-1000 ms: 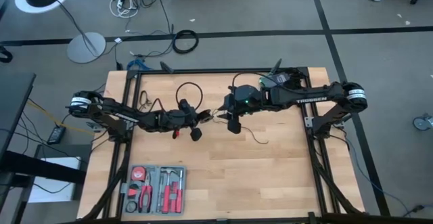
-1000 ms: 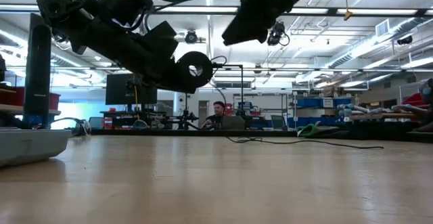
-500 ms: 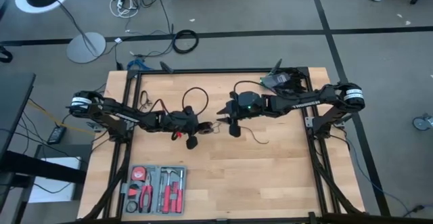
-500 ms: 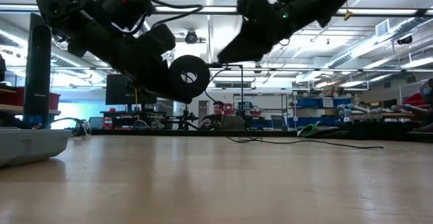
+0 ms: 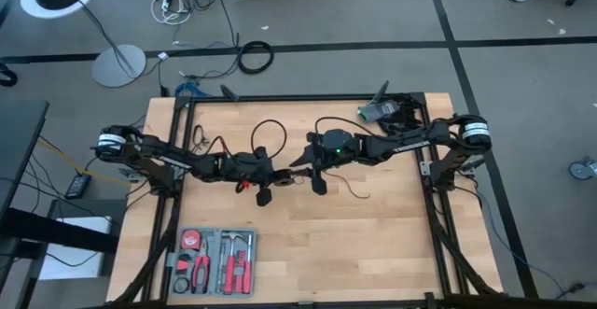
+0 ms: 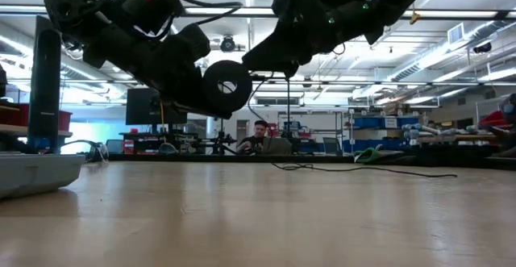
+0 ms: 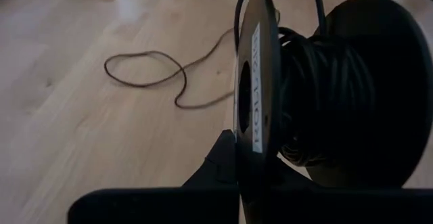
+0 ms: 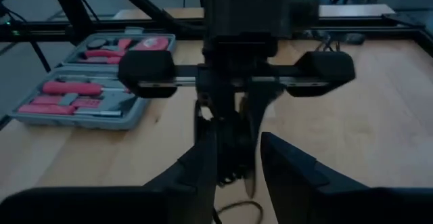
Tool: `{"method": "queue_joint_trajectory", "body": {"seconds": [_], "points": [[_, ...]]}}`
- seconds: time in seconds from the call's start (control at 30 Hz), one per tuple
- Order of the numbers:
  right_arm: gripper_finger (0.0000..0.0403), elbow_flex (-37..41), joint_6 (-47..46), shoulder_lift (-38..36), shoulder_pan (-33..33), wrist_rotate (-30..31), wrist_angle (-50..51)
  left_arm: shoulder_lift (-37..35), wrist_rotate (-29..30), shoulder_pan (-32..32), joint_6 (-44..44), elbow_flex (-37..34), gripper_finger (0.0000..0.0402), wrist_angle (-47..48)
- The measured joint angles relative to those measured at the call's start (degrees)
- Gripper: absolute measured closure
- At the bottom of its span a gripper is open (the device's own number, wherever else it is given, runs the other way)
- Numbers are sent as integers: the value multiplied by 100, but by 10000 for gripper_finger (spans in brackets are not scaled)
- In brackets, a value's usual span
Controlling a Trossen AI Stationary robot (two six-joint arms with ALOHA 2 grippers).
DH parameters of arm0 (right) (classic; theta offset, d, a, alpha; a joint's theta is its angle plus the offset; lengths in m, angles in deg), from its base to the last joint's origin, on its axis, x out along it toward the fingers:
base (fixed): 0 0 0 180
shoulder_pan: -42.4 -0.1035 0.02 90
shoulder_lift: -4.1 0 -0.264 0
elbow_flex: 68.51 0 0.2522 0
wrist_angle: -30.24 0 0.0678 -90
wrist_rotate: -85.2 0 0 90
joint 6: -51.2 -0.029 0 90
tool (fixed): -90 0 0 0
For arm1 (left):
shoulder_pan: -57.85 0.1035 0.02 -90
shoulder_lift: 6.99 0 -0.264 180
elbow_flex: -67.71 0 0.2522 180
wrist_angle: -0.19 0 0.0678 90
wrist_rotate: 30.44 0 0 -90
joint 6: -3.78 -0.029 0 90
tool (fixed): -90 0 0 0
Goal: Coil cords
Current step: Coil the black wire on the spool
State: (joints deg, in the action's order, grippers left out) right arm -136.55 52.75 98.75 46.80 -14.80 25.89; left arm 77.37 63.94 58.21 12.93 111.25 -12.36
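Since a second ago: right hand [image 5: 300, 162] drawn in to meet the spool [image 7: 304, 95] clamped in the left hand [image 5: 265, 171] mid-worktop (right fingers apart), cord [image 5: 350, 187] trailing toward 3 o'clock, so winding likely resumes.

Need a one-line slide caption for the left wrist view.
Left gripper holding a black spool wound with thin black wire, loose wire trailing across the wooden table.
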Motion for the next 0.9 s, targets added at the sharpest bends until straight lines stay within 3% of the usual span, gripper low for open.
{"method": "queue_joint_trajectory", "body": {"seconds": [0.43,0.67,0.9], "points": [[296,-3,-30,216,-6,81,-139,2,-63,0,-37,-2,401,-385],[389,-3,79,247,-6,79,-240,2,-61,0,-35,-2,401,-442],[398,-3,-233,238,-28,264,-238,6,-61,0,-35,-18,394,-606]]}}
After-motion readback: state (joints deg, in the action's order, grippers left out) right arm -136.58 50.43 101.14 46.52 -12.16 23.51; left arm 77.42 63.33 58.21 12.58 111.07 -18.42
